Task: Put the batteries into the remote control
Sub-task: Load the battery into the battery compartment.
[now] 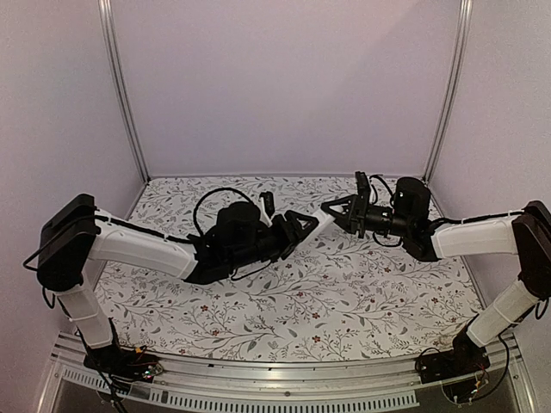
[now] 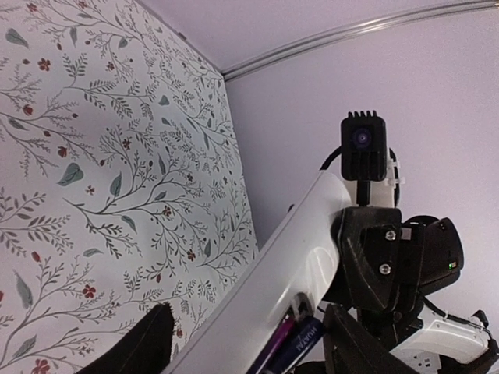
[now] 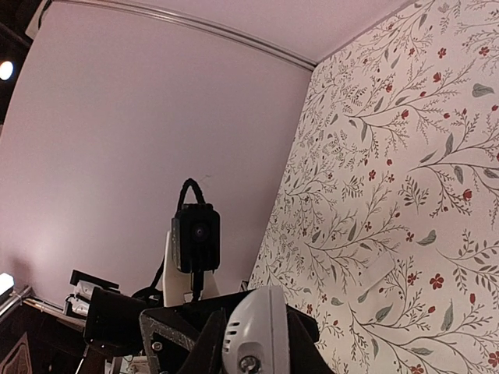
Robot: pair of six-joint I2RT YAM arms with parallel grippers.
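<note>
View from above first. Shows the right gripper (image 1: 338, 213) pressed together on the remote control (image 1: 324, 217) near one end, clear of the table (image 1: 284, 310). Sets the remote control's long axis straight out from that pinch toward the left gripper (image 1: 306, 226), with the free end just inside the left fingertips. Puts the left gripper nearer that free end, its fingers spread in a shallow V.

Left wrist next. Shows the remote control (image 2: 300, 249) as a white bar running from between the spread left fingers (image 2: 144, 343) up and away to the right gripper's black clamp. Shows the batteries (image 2: 300, 343), one purple and one blue, side by side along the remote control's length, at the end closest to the left gripper and between its two fingers. Cannot tell whether fully seated, nor whether the left pads touch the remote control's sides.

Right wrist last. Shows the remote control (image 3: 253, 331) end-on, directly ahead, clamped between the right jaws, with the left gripper facing it from beyond. Hides the batteries here.

Probably turns on that shared axis: calls for the left gripper, being the nearer, to work squarely on the battery end while the right gripper holds firm.
</note>
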